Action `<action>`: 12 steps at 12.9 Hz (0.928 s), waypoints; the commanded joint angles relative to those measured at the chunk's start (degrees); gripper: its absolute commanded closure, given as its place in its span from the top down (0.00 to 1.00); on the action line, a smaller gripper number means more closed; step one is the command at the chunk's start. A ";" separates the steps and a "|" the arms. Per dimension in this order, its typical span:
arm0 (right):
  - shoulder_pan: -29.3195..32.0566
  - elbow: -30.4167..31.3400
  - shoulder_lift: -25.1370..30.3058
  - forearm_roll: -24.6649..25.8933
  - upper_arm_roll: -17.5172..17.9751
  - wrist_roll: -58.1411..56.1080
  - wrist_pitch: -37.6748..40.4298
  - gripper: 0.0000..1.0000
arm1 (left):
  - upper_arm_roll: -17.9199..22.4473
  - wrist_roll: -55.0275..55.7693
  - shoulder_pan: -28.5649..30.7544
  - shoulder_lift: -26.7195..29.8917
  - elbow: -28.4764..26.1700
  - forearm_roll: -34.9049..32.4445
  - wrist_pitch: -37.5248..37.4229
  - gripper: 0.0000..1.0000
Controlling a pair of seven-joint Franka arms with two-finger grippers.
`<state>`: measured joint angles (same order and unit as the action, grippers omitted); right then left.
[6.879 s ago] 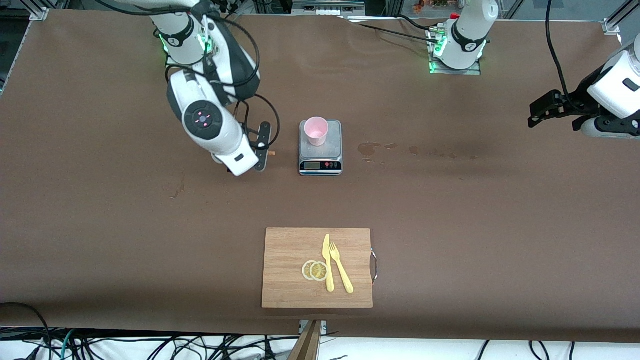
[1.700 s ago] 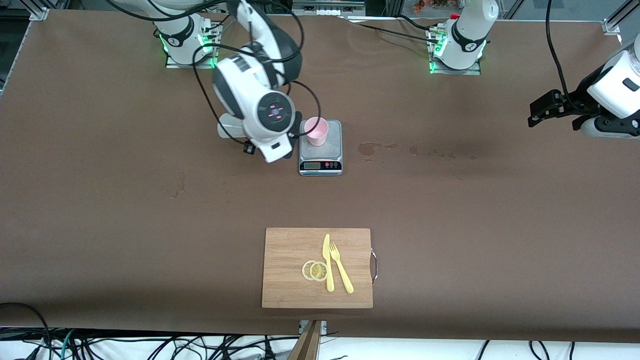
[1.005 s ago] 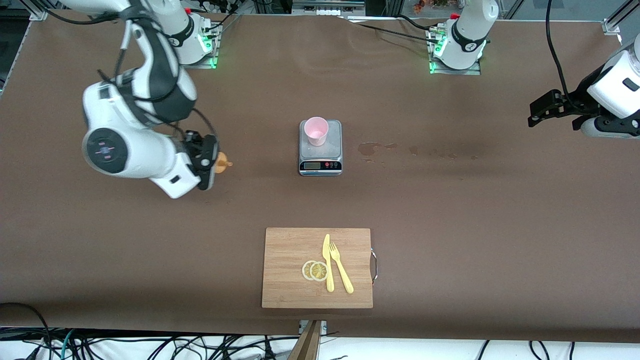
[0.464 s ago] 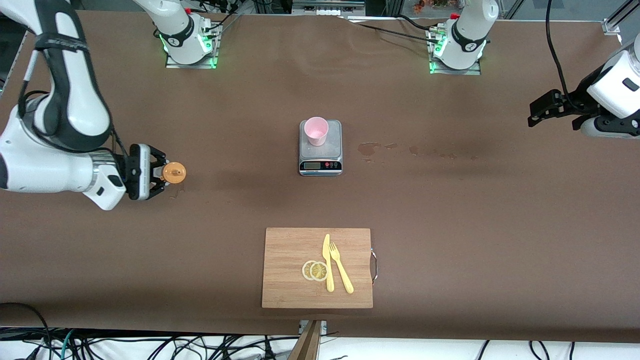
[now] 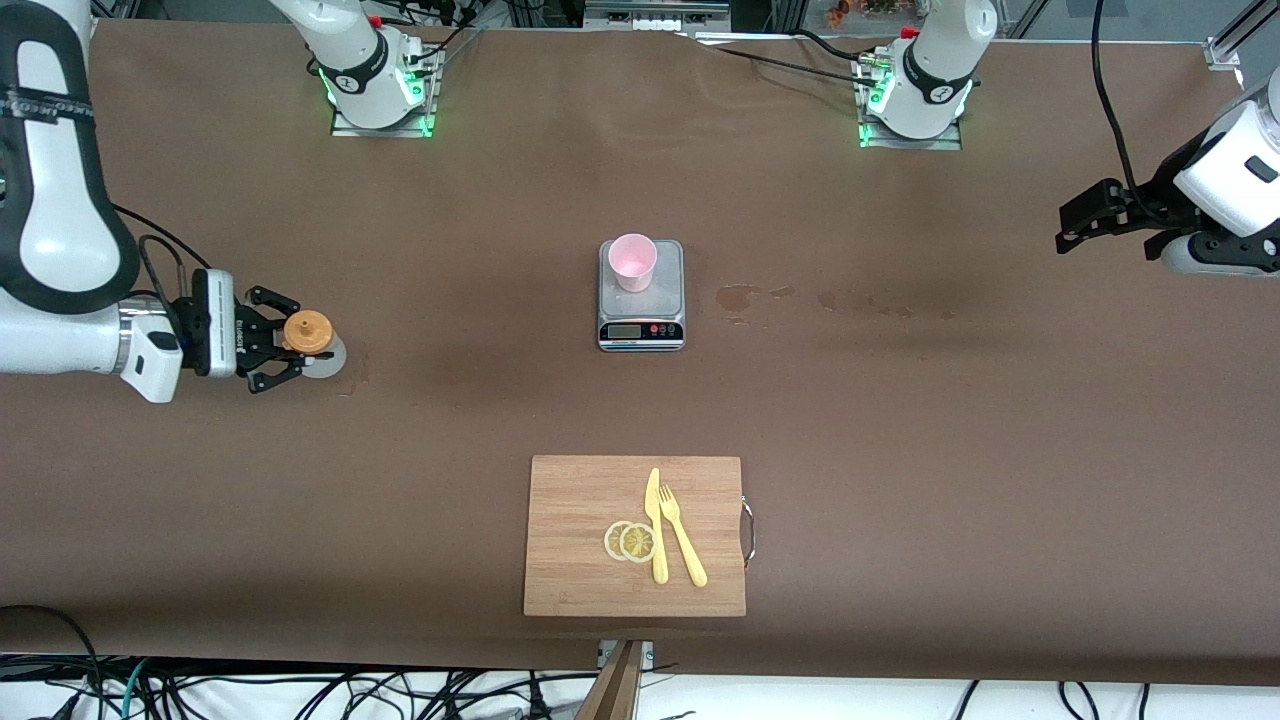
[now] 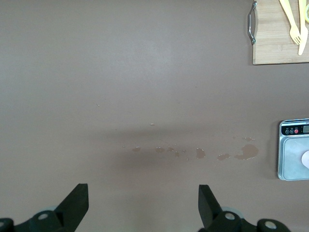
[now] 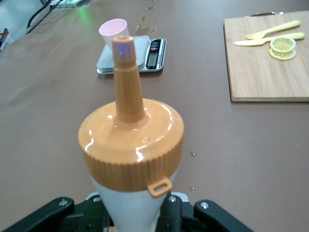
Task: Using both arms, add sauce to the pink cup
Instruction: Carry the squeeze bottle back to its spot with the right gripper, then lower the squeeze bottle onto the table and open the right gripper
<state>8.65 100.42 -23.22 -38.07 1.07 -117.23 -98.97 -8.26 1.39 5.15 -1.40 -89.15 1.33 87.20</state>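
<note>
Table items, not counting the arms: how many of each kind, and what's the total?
Squeeze bottle: 1
Pink cup: 1
Scale: 1
Cutting board: 1
Lemon slices: 2
Yellow knife: 1
Yellow fork: 1
Total: 8

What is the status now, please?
Right gripper around the upright sauce bottle at its end of the table. Left gripper open, waiting. Pink cup on scale, nothing blocking.

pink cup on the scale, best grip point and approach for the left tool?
Judgement: clamp the pink cup on its side wall just under the round rim, coming level from the left arm's end. It stands upright on the scale, nothing crowding it. Left tool is open.
</note>
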 commanded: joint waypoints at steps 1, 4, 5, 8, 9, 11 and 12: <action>3.38 2.85 -3.56 -6.30 -0.98 -12.63 1.75 0.08 | -0.17 0.01 0.38 -0.80 1.88 1.31 -1.33 1.00; 4.53 2.86 -9.11 -10.88 -3.78 -21.09 5.18 0.08 | -0.09 0.01 0.38 -0.80 1.88 1.31 -1.33 1.00; 4.53 2.86 -10.78 -11.85 -4.49 -23.20 5.45 0.09 | -0.09 0.10 0.38 -0.80 1.88 1.31 -1.33 1.00; 4.53 2.85 -13.61 -14.49 -5.46 -25.60 6.77 0.09 | -0.17 0.01 0.38 -0.80 1.88 1.31 -1.33 1.00; 4.53 2.77 -13.61 -14.49 -5.38 -25.51 6.68 0.09 | -0.09 0.01 0.38 -0.80 1.88 1.31 -1.33 1.00; 4.53 2.68 -13.78 -14.49 -5.37 -25.51 6.25 0.10 | -0.09 0.01 0.38 -0.80 1.88 1.31 -1.33 1.00; 4.53 2.51 -14.48 -14.49 -5.46 -25.51 6.16 0.11 | -0.09 0.01 0.38 -0.80 1.88 1.31 -1.33 1.00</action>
<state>12.84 103.46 -37.71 -51.32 -4.33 -142.50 -94.22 -8.26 1.39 5.15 -1.40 -89.12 1.33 87.13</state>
